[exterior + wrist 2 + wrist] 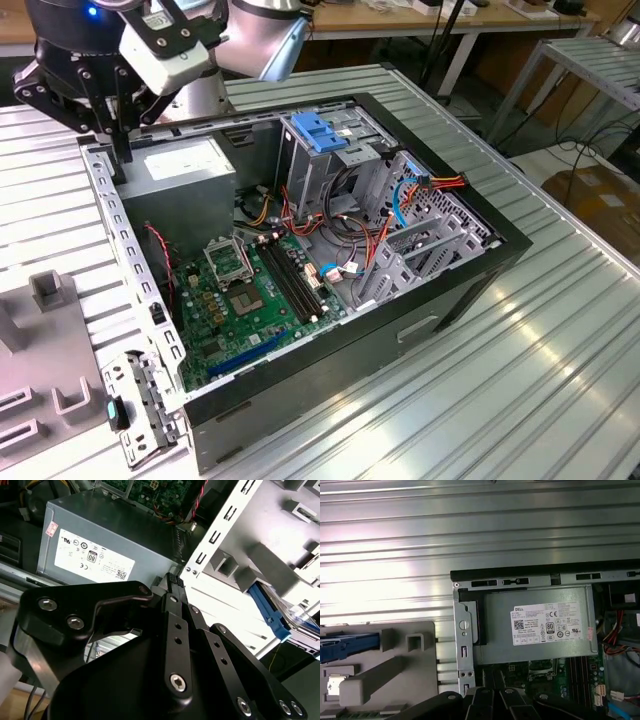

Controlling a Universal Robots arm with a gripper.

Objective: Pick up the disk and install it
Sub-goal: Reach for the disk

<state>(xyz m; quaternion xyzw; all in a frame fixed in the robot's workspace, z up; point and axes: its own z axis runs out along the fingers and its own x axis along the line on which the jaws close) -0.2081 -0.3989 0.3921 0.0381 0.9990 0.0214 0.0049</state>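
The gripper (121,172) hung at the power supply (185,172) corner of the open computer case (455,290), fingers (175,587) pressed together, empty. In both wrist views the disk (347,647) lay on a grey fixture (375,680) beside the case.

Arm (262,35) at the exterior view's upper left, wrist (72,50) bent over, gripper (121,162) aimed straight down, fingers (173,592) drawn together tip to tip in the second wrist view

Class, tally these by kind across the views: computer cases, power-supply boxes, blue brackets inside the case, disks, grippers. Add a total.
computer case: 1
power-supply box: 1
blue bracket: 1
disk: 1
gripper: 1
Total: 5
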